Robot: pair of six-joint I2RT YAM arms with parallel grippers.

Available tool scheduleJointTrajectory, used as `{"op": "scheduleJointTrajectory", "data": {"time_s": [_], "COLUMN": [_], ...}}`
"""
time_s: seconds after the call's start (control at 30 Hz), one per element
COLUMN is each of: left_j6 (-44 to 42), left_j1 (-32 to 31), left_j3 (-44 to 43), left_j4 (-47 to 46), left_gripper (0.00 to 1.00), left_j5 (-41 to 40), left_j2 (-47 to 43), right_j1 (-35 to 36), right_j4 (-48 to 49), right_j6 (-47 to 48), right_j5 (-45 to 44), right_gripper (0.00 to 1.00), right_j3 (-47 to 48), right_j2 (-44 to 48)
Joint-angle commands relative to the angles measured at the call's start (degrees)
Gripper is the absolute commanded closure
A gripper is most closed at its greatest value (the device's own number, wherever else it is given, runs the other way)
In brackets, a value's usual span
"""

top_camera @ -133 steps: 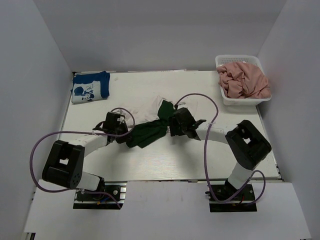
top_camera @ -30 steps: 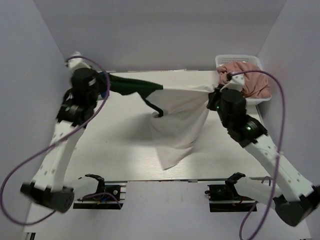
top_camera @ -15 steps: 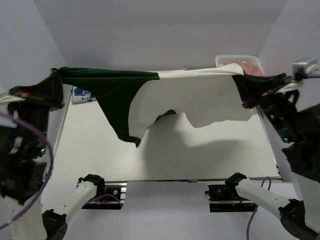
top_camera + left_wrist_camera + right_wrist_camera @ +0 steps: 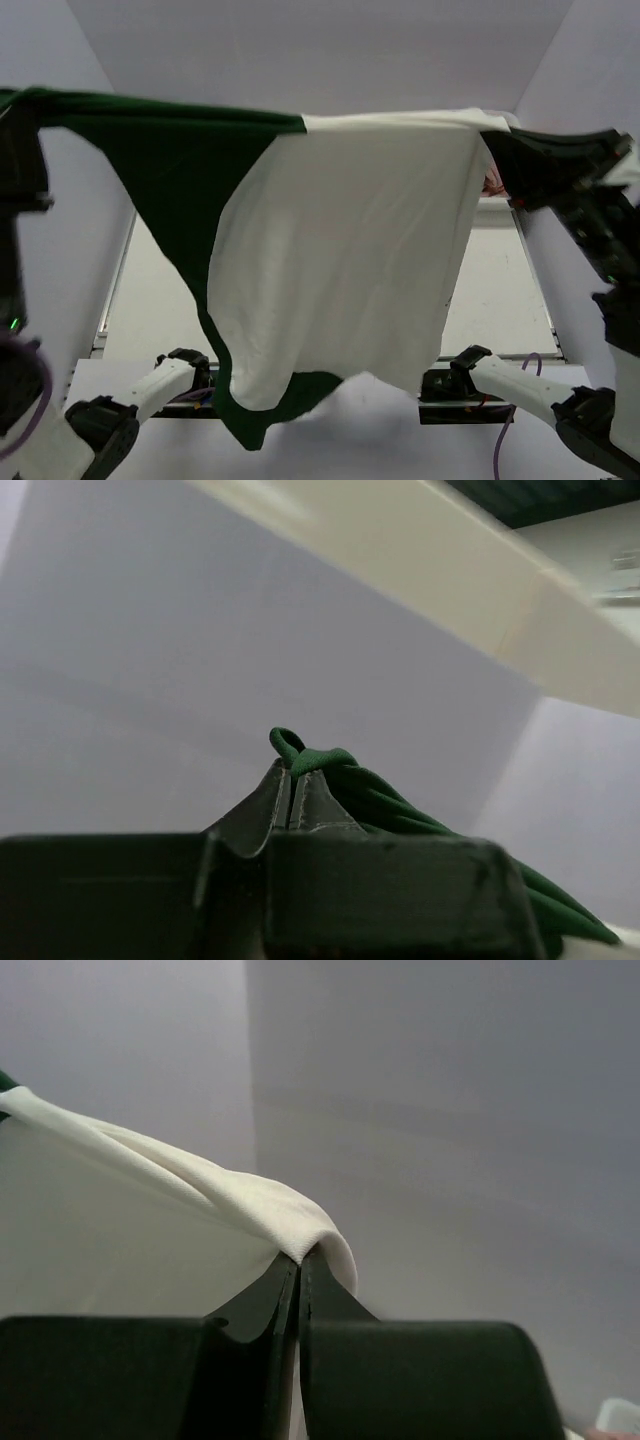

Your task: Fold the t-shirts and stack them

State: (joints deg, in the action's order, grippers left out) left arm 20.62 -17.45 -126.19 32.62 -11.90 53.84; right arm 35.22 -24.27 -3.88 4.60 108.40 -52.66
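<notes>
A t-shirt, part dark green (image 4: 160, 170) and part white (image 4: 340, 260), hangs spread out high above the table, close to the top camera. My left gripper (image 4: 20, 108) is shut on its green corner at the far left; in the left wrist view the green cloth (image 4: 380, 795) bunches over the closed gripper (image 4: 292, 775). My right gripper (image 4: 488, 140) is shut on the white corner at the upper right; in the right wrist view the white cloth (image 4: 200, 1185) folds over the closed gripper (image 4: 299, 1260). The shirt's lower edge droops in front of the arm bases.
The hanging shirt hides most of the table (image 4: 490, 285). A sliver of pink clothes (image 4: 491, 185) shows by the right gripper. The arm bases (image 4: 180, 365) (image 4: 470, 362) sit at the near edge. Grey walls stand close on both sides.
Both arms have risen further and moved apart with the shirt. It now hangs wider and nearer the camera, hiding the basket and the back of the table.
</notes>
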Motion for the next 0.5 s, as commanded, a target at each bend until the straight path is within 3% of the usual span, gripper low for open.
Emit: {"op": "scheduleJointTrajectory", "data": {"time_s": [0.0,0.2,0.23,0.4,0.43,0.47], "left_j6": [-5.1,-6.1,-5.3,-0.2,1.5,4.4], "left_j1": [0.4,1.4,1.4,5.5,5.5,5.5], "left_j3": [1.4,16.1,18.0,25.7,24.2,22.4], "left_j4": [-4.3,-6.0,-6.0,-3.1,-0.8,1.9], "left_gripper": [1.00,1.00,1.00,1.00,1.00,0.93], "left_j5": [-21.0,-35.8,-36.3,-33.0,-30.5,-28.9], "left_j2": [8.6,24.6,27.0,44.0,47.6,55.1], "right_j1": [-1.3,-1.9,-2.2,-4.9,-5.1,-5.4], "right_j4": [4.1,13.1,13.4,14.6,13.3,11.4], "right_j6": [3.5,-2.1,-2.1,-7.6,-8.5,-9.5], "right_j5": [-17.5,-25.2,-25.3,-17.7,-13.3,-12.4], "right_gripper": [1.00,1.00,1.00,1.00,0.86,0.50], "right_j3": [-1.2,-20.4,-20.4,-27.1,-26.2,-24.4], "right_j2": [-5.1,-16.6,-16.6,-35.5,-40.5,-45.1]}}
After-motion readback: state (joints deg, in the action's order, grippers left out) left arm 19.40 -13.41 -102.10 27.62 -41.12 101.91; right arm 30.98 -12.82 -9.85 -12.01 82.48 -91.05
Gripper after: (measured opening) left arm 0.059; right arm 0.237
